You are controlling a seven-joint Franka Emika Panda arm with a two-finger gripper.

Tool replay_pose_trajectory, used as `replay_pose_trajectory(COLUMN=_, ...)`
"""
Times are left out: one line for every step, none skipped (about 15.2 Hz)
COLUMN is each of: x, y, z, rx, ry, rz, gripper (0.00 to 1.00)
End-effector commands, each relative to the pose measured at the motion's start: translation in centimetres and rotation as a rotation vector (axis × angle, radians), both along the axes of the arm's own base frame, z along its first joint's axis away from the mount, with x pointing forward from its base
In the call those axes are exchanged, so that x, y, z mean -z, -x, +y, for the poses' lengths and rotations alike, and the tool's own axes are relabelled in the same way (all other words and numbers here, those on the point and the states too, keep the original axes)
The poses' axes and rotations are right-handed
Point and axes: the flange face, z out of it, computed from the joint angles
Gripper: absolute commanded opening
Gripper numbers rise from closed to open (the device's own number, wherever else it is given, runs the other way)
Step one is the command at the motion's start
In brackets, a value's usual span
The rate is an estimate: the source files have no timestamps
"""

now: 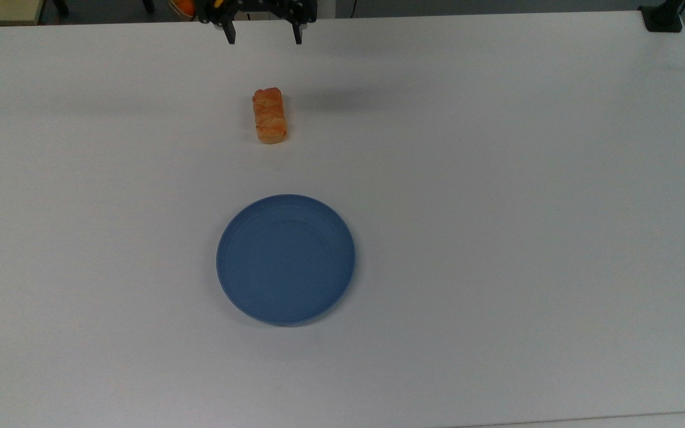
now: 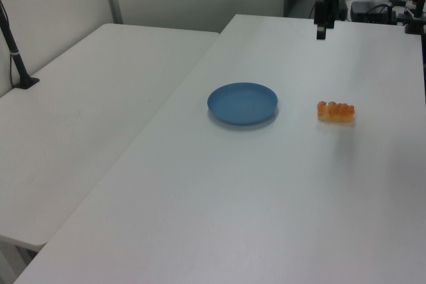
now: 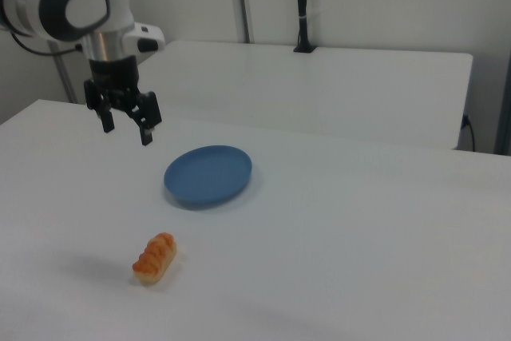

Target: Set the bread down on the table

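1 bread (image 1: pixel 270 116) flat on table (image 1: pixel 497 178) | gripper (image 3: pixel 126 128) above, upper part cut off | fingers (image 3: pixel 147 134) apart, empty

Golden-orange bread (image 1: pixel 270 116), blue plate (image 1: pixel 286 259), plain white table (image 1: pixel 497 178).

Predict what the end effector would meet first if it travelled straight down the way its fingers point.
Probably the bare white table. The open end effector hangs above it, seemingly beside the small golden-orange bread roll, though depth is unclear.
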Motion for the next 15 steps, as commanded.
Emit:
replay_pose_trajectory(x=-3.5, y=1.4, z=1.1, rx=0.031, ry=-0.017, rz=0.014, gripper=1.0)
replay_pose_trajectory(x=-3.9, y=1.6, z=1.5, rx=0.04, ry=-0.016, rz=0.014, gripper=1.0)
replay_pose_trajectory(x=-4.6, y=1.9, z=1.9, rx=0.049, ry=-0.016, rz=0.0, gripper=1.0)
replay_pose_trajectory(x=-4.8, y=1.9, z=1.9, rx=0.048, ry=-0.015, rz=-0.012, gripper=1.0)
replay_pose_trajectory(x=-4.9, y=1.9, z=1.9, rx=0.042, ry=-0.016, rz=-0.017, gripper=1.0)
replay_pose_trajectory(x=-4.9, y=1.9, z=2.0, rx=0.035, ry=-0.014, rz=-0.02, gripper=1.0)
replay_pose_trajectory(x=-4.9, y=1.8, z=1.9, rx=0.033, ry=-0.006, rz=-0.023, gripper=1.0)
replay_pose_trajectory(x=-5.2, y=1.6, z=1.9, rx=0.031, ry=-0.003, rz=-0.047, gripper=1.0)
replay_pose_trajectory(x=-5.3, y=1.1, z=1.7, rx=0.003, ry=-0.005, rz=-0.087, gripper=1.0)
replay_pose_trajectory(x=-5.4, y=0.8, z=1.7, rx=-0.028, ry=-0.004, rz=-0.111, gripper=1.0)
replay_pose_trajectory(x=-5.5, y=0.6, z=1.5, rx=-0.05, ry=-0.004, rz=-0.13, gripper=1.0)
replay_pose_trajectory(x=-5.6, y=0.4, z=1.2, rx=-0.073, ry=-0.003, rz=-0.147, gripper=1.0)
replay_pose_trajectory(x=-5.8, y=0.2, z=0.8, rx=-0.095, ry=-0.002, rz=-0.168, gripper=1.0)
replay_pose_trajectory(x=-5.8, y=-0.1, z=0.5, rx=-0.112, ry=0.001, rz=-0.181, gripper=1.0)
replay_pose_trajectory(x=-5.8, y=-0.3, z=0.3, rx=-0.122, ry=0.003, rz=-0.195, gripper=1.0)
